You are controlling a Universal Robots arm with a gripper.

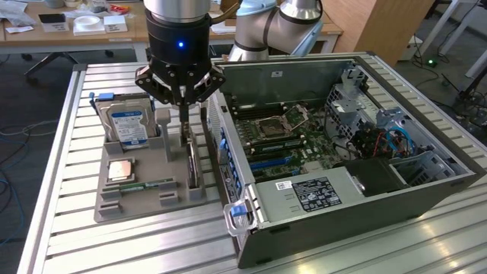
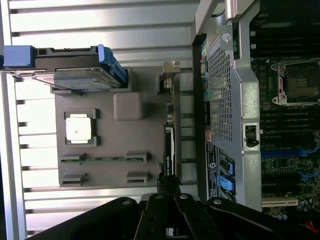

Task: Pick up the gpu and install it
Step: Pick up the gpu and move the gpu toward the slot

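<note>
The gpu (image 1: 193, 168) stands on edge in a slot of the grey holder tray (image 1: 145, 208), on the side nearest the computer case. From the wrist view the gpu (image 2: 169, 140) is edge-on, a thin dark card with its silver bracket at the far end. My gripper (image 1: 184, 134) points straight down over the card's top edge with its fingers shut together. In the wrist view my gripper (image 2: 169, 186) lines up with the near end of the card. I cannot tell whether the fingertips touch the card.
The tray also holds a hard drive (image 1: 128, 123) in a blue caddy, a CPU (image 1: 122, 170) and a RAM stick (image 1: 145, 186). The open computer case (image 1: 426, 171) lies at the exterior view's right, with its motherboard (image 1: 281, 137) exposed. Everything rests on a slatted metal table (image 1: 137, 251).
</note>
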